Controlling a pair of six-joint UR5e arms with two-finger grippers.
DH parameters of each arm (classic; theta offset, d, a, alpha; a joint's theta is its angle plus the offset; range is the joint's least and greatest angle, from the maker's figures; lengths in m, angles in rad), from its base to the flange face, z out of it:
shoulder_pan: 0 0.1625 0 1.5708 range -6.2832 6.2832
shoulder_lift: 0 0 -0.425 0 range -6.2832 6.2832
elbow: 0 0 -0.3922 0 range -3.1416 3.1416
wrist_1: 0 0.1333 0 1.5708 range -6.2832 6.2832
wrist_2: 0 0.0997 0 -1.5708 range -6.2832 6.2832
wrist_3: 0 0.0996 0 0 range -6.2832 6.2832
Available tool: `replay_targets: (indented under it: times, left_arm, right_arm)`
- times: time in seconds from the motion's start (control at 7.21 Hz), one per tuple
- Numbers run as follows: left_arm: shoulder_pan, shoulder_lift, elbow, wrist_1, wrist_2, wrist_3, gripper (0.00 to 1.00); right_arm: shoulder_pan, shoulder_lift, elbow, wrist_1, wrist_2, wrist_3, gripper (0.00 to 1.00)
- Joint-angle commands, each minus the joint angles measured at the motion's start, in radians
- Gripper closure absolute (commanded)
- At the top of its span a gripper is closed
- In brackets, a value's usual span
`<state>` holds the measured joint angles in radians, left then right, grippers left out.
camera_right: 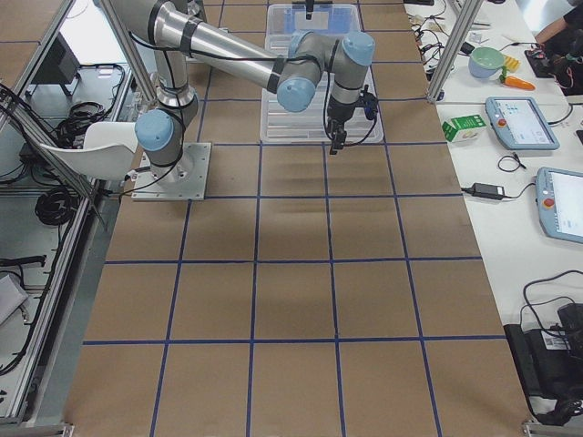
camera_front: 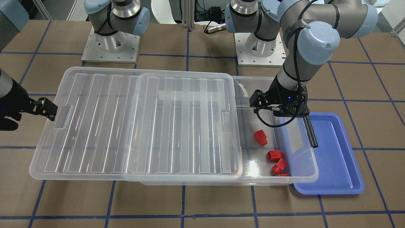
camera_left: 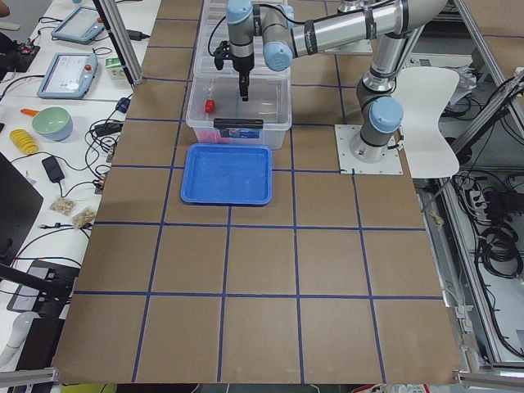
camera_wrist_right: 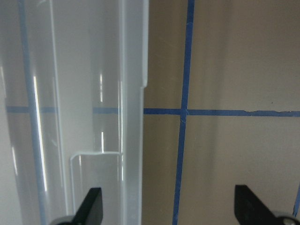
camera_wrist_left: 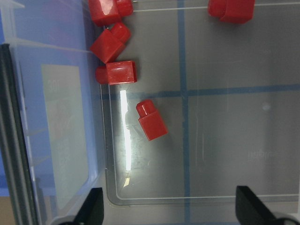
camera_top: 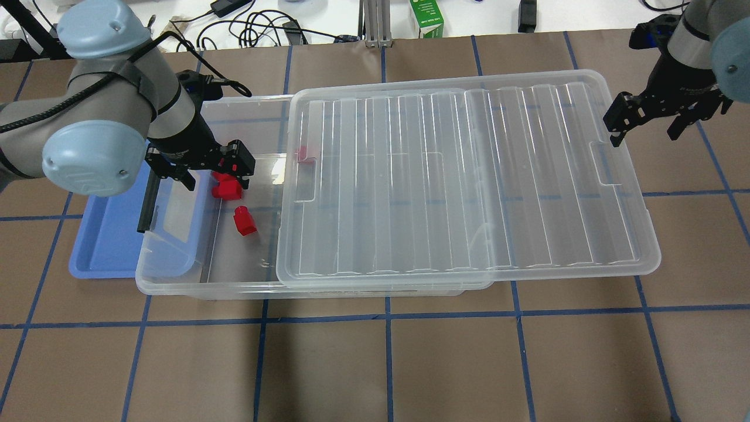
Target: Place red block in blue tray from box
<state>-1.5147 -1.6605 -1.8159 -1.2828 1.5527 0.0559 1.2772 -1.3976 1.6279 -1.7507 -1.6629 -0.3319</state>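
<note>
Several red blocks (camera_front: 260, 137) lie on the floor of the clear box (camera_front: 311, 164) at its uncovered end. In the left wrist view one block (camera_wrist_left: 151, 120) lies alone and others (camera_wrist_left: 117, 72) cluster by the end wall. My left gripper (camera_top: 202, 170) hangs open and empty above them, holding nothing; its fingertips (camera_wrist_left: 91, 208) stand wide apart. The blue tray (camera_front: 335, 152) lies empty against the box's end and shows in the overhead view (camera_top: 111, 234). My right gripper (camera_top: 647, 123) is open and empty, just past the far end of the lid (camera_top: 457, 176).
The ribbed clear lid (camera_front: 142, 123) is slid aside, covers most of the box and overhangs its other end. A black bar (camera_front: 310, 131) runs along the box's end wall beside the tray. Brown table with blue tape lines (camera_wrist_right: 185, 112) surrounds everything.
</note>
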Motion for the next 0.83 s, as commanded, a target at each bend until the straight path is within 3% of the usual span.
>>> replay_targets:
  times: [0.0,0.14,0.69]
  left_arm:
    - [-0.001,-0.018,-0.064,0.068,-0.045,-0.088,0.0]
    - [0.002,-0.018,-0.109,0.129,-0.04,-0.084,0.0]
    - [0.045,-0.024,-0.163,0.146,-0.034,-0.199,0.0]
  right_arm:
    - [0.005,-0.065,0.001,0.014,0.025,0.002,0.0]
    - [0.016,-0.101,0.001,0.039,0.023,0.002,0.0]
    - [0.091,-0.204,0.003,0.1,0.025,0.042,0.0]
